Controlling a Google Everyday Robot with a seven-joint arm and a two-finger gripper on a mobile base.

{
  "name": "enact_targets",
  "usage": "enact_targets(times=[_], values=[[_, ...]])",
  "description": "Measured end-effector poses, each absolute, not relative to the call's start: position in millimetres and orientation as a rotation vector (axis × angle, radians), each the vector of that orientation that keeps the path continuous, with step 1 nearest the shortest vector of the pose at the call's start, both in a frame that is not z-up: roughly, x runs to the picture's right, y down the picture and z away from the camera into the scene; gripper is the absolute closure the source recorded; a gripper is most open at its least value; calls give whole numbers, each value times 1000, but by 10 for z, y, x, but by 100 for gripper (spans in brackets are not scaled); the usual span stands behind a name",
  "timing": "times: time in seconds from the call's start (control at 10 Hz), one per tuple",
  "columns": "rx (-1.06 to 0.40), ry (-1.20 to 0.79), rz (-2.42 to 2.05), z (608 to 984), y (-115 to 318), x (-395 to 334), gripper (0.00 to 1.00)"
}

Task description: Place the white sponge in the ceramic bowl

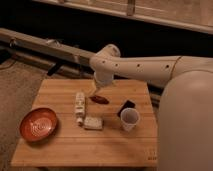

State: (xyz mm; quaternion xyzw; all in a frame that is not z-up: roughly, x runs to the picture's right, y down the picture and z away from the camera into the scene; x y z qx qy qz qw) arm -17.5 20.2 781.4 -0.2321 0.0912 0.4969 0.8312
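The ceramic bowl (38, 124) sits well to the left of the gripper (98, 90) in the view and closer to the table's near edge; its inside shows only a faint pale pattern. A white cup (129, 119) stands upright to the gripper's right and nearer the camera; what it holds cannot be made out.

The gripper hangs from the arm's bent wrist over the far middle of the wooden table (75, 150), well above a small reddish-brown item (100, 99). It is open, and nothing is seen in its hold.

The white sponge (93, 122) lies flat on the table, nearer the camera than the gripper and almost straight below it in the view, apart from the bowl.

Bare wood runs between sponge and bowl and along the whole near edge. The bowl is close to the table's left edge.

A long white bottle (79, 106) lies just left of the gripper, its near end close beside the sponge. A dark flat object (126, 107) lies touching or just behind the cup. The robot's pale body (187, 125) fills the right side.
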Motion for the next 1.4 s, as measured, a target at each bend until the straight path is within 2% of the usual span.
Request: enact_targets(times=[0.5,0.7,1.1,1.4], values=[[-625,214,848,7724,738,-429,20],[-649,233,806,7806,966,-554,20],[-637,280,800,7979,1348,-719,20],[-629,291,808,8004,1396,-712,20]])
